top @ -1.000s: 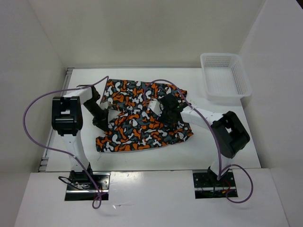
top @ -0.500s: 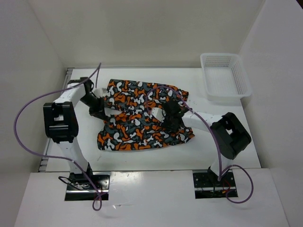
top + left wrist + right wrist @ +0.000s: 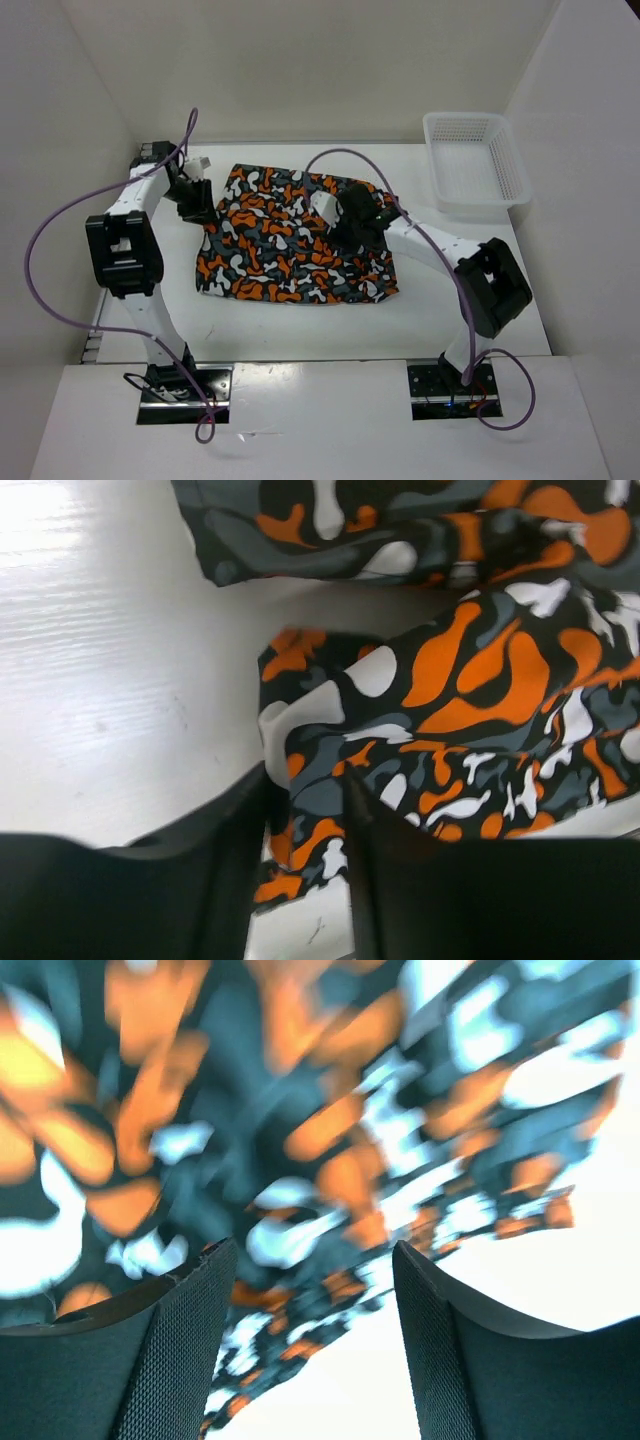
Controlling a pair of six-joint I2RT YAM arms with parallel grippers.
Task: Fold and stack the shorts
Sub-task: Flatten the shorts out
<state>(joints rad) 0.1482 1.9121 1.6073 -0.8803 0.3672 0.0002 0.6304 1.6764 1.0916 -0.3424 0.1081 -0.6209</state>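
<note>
Left wrist view alone shows the left pincer (image 3: 308, 805) opening at an edge of the orange-grey-black-white blotch-print fabric shorts (image 3: 480, 680), while right wrist view shows the right pincer (image 3: 312, 1260) released.

A rectangular white plastic mesh basket (image 3: 480, 207) sits upright at the far right corner of the flat white table (image 3: 300, 330), beside the white wall.

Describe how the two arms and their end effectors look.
Both the left arm and the right arm have white links with blocky black joint housings. A purple cable loops loosely alongside each, from the metal base plate to the wrist. The end effector fingers are black, and finely cross-hatched in the right wrist view.
</note>
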